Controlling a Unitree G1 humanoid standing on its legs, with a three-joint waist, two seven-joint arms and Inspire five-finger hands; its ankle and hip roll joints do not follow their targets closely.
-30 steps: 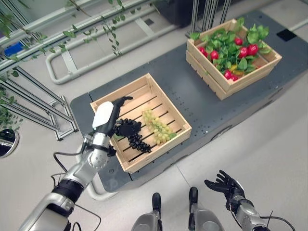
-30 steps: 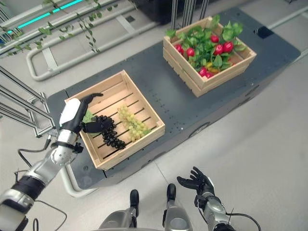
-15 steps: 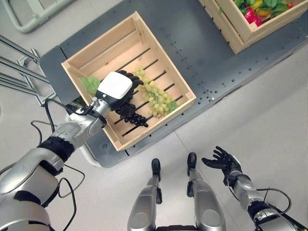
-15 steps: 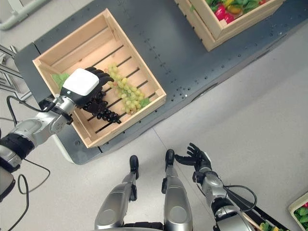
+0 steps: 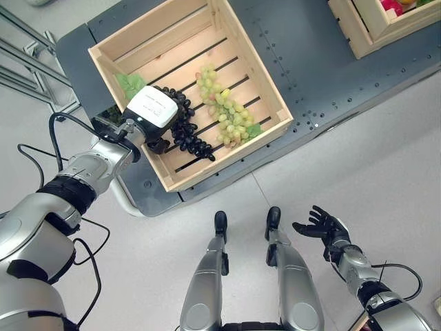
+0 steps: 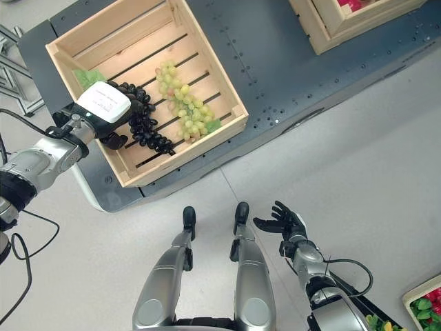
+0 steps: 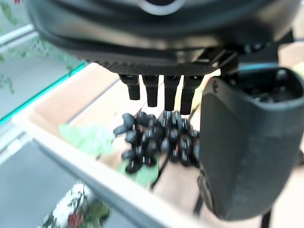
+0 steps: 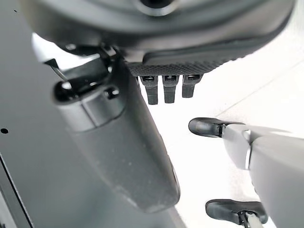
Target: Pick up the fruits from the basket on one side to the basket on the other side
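**Left hand on dark grapes, near crate**

Left hand [image 5: 153, 110] sits over the 9 o'clock side of the near wooden crate [image 5: 242, 41], on the upper end of the dark grape bunch [image 5: 191, 138]. In the left wrist view the fingers [image 7: 161, 90] point down at the grapes, thumb alongside. The hand is open, not gripping the bunch. The bunch lies on the crate slats, trailing toward 5 o'clock. Green grape bunch [image 5: 224, 110] lies just beside it at 3 o'clock, also on the slats. Green leaf [image 5: 129, 84] at the hand's 11 o'clock.

Second crate [image 5: 358, 31] at 1 o'clock on the grey platform [image 5: 303, 76], red produce inside.

Right hand [image 6: 286, 222] at 5 o'clock over the floor, fingers spread, empty.
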